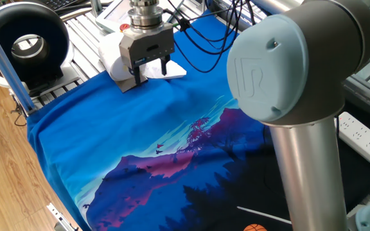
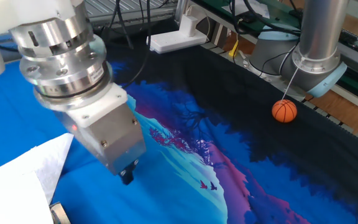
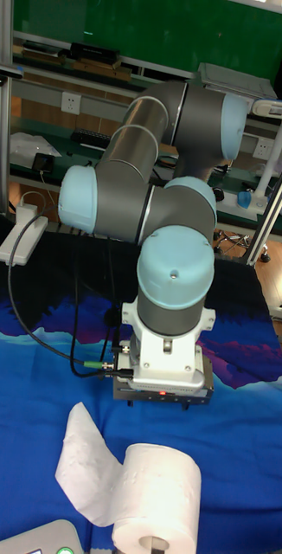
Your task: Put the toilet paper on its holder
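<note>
The toilet paper (image 1: 112, 56) is a fat white roll at the far left of the blue cloth, with its loose sheet (image 1: 174, 70) trailing to the right. In the tall fixed view the toilet paper (image 3: 159, 496) lies just in front of the arm's wrist. A grey metal edge of the holder (image 1: 126, 84) shows at the roll's base, and the roll hides the rest. My gripper (image 1: 151, 69) hangs right in front of the roll. Its two dark fingers are apart and hold nothing. The other fixed view shows the gripper (image 2: 126, 177) low over the cloth beside the sheet (image 2: 39, 168).
A blue printed cloth (image 1: 140, 147) covers the table. A black round fan (image 1: 26, 42) stands off the far left edge. An orange ball (image 2: 284, 111) hangs near a second arm's base (image 2: 319, 59). A white power strip (image 1: 366, 137) lies at the right.
</note>
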